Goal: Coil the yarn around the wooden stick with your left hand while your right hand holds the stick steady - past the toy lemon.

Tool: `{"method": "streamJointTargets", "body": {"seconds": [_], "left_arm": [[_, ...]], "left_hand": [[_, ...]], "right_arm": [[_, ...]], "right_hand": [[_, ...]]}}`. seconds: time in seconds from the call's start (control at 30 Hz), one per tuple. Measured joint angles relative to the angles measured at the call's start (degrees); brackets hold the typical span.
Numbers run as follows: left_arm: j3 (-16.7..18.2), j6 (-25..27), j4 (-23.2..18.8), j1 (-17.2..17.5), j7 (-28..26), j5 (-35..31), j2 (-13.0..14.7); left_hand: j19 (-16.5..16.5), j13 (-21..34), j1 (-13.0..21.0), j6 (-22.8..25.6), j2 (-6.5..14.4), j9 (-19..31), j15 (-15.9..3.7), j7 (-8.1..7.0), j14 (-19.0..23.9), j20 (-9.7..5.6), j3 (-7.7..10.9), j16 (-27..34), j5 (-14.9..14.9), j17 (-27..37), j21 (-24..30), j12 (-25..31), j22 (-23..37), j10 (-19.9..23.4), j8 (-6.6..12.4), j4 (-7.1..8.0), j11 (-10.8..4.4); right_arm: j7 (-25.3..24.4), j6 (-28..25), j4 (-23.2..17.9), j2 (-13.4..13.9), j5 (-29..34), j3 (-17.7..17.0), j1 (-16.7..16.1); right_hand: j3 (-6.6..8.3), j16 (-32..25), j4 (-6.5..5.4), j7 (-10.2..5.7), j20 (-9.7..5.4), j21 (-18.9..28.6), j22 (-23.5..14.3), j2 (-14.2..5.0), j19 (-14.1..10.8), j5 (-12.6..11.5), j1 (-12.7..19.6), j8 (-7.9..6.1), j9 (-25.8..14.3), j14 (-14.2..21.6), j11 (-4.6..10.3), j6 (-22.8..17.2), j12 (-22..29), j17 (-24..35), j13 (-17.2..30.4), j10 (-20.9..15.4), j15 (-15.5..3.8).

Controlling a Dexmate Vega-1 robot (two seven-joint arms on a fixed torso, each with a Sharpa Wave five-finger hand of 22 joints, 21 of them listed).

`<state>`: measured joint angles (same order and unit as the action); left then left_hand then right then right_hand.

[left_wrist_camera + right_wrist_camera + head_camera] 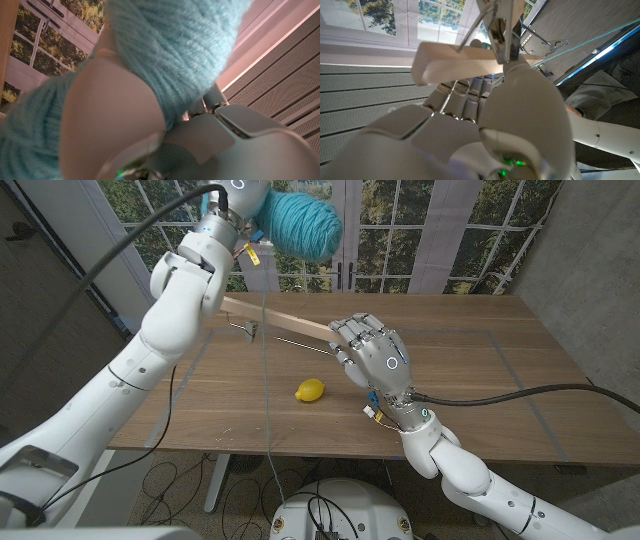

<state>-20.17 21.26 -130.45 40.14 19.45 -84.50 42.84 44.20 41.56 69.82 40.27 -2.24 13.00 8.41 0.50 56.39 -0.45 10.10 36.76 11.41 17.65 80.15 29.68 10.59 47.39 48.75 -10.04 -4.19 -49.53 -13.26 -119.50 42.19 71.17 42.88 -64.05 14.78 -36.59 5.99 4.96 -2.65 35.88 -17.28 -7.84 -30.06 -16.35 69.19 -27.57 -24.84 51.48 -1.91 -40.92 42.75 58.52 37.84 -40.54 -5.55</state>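
Observation:
My left hand (243,198) is raised high at the back left and holds a teal ball of yarn (303,223); the yarn ball (175,55) bulges over that hand (110,125) in the left wrist view. A thin teal strand (265,380) hangs from it past the table's front edge. My right hand (368,350) grips one end of the pale wooden stick (275,319), which slants away to the left above the table. The stick (470,65) crosses above my right hand (510,115) in the right wrist view. A yellow toy lemon (311,390) lies on the table below the stick.
The wooden table (480,380) has tape lines marking a rectangle. Windows (400,230) stand behind it. A small metal clip with a thin rod (252,330) hangs near the stick's left end. Cables run from both arms.

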Motion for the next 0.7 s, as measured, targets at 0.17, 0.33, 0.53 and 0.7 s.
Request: {"method": "streamJointTargets", "body": {"seconds": [0.17, 0.33, 0.53, 0.7], "left_arm": [[-1.6, -1.0, 0.6, -2.4, 0.8, 0.9, -1.3], [-3.7, -1.8, 1.9, -5.1, 1.6, 1.7, -2.7], [-4.5, -1.6, 2.6, -6.6, 3.1, 1.9, -3.3], [-4.0, 0.3, 2.7, -6.5, 4.9, 0.7, -2.9]], "left_hand": [[0.0, 0.2, 0.0, 0.0, 0.0, -0.1, 0.0, 0.0, 0.0, 0.0, 0.0, 0.0, 0.0, 0.0, 0.4, 0.0, -0.1, 0.2, 0.0, 0.0, 0.22], [0.0, 0.5, 0.0, 0.0, 0.0, -0.1, -0.01, 0.0, 0.0, 0.0, 0.0, -0.2, 0.0, 0.4, 0.5, -0.3, -0.1, 0.3, 0.0, 0.0, 0.31], [0.0, 0.6, 0.0, 0.0, 0.0, -0.1, -0.11, 0.0, 0.1, -0.01, 0.0, -0.3, 0.0, 0.8, 0.6, -0.4, -0.1, 0.3, -0.01, 0.0, 0.3], [-0.3, 0.7, 0.0, 0.0, 0.0, -0.1, -0.1, 0.0, 0.1, -0.31, 0.0, -0.3, 0.0, 0.8, 0.6, -0.7, 0.0, 0.3, -0.02, 0.0, 0.3]], "right_arm": [[1.2, 2.2, -0.2, 0.0, -0.1, 0.2, 0.5], [2.9, 5.3, -0.6, 0.0, -1.5, 0.3, 1.0], [4.6, 8.0, -1.5, 0.0, -4.4, -0.5, 1.0], [5.5, 9.3, -2.1, 0.0, -7.4, -2.2, -0.1]], "right_hand": [[0.0, 0.4, 0.0, -0.08, 0.0, 0.5, 0.0, 0.0, 0.0, 0.0, 0.0, -0.29, 0.0, 0.0, 0.0, 0.1, 0.0, 0.4, 0.0, 0.0, 0.0], [-0.01, 0.4, -0.01, -0.09, -0.21, 0.6, 0.3, 0.0, 0.2, -0.3, 0.0, -0.29, 0.0, 0.0, 0.0, 0.1, 0.0, 0.8, 0.0, 0.0, 0.0], [-0.23, 0.8, -0.23, -0.09, -0.21, 0.9, 0.5, 0.0, 0.2, -0.4, 0.0, -0.28, 0.0, 0.0, 0.2, 0.1, -0.5, 1.2, 0.3, -0.2, 0.0], [-0.23, 1.3, -0.23, -0.09, -0.18, 1.2, 0.5, 0.0, 0.6, -0.4, 0.0, -0.28, 0.0, 0.3, 0.29, 0.1, -0.5, 1.6, 0.3, -0.3, -0.31]]}}
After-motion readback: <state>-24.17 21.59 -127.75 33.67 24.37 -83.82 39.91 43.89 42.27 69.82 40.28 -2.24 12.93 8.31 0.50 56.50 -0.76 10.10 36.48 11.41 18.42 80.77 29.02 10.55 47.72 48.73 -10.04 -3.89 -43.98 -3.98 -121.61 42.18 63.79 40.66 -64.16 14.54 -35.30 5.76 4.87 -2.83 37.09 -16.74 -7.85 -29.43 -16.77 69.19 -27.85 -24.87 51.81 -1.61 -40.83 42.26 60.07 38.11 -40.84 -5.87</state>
